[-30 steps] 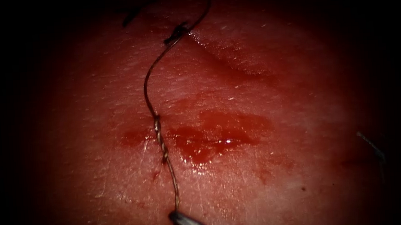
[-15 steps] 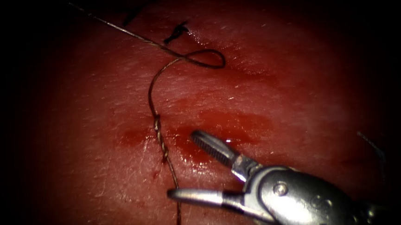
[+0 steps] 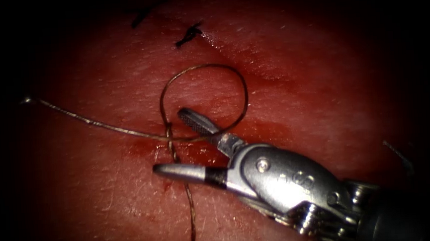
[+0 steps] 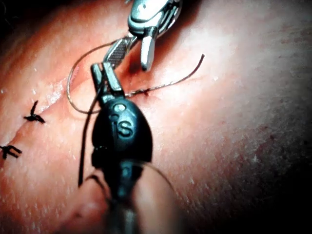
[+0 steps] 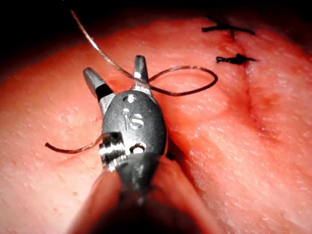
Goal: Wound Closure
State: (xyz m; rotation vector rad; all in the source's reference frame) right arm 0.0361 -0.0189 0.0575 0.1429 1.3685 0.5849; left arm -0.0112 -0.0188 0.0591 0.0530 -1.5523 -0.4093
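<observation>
The thread (image 3: 245, 91) is laid in a round loop on the tissue (image 3: 299, 105), just left of the cut (image 3: 251, 68) in the endoscope view; from the foot of the loop one strand is carried away to the left into shadow, and a twisted strand is run down towards the lower edge; red fluid (image 3: 139, 149) is pooled where the strands cross. The right tool (image 3: 170, 140) is brought in from the lower right with its jaws spread wide and nothing gripped; its ribbed upper jaw is set inside the loop, while its smooth lower jaw is lying outside it, across the twisted strand. Two dark knots (image 3: 188, 35) are seen above the loop.

In the right wrist view the right tool (image 5: 113, 67) is seen from behind with the same gaping jaws; the thread (image 5: 185, 67) is looped past one jaw, and a free curled end, not made out from the endoscope, is lying on the tissue beside the tool body; the cut (image 5: 253, 102) is shown as a dark furrow below the knots (image 5: 235, 59).

The left tool (image 4: 105, 73) is shown in the left wrist view; its jaws appear pressed together on the thread (image 4: 165, 85), a dark strand being led down past its body; the right tool (image 4: 126, 63) is facing it, jaws apart.
</observation>
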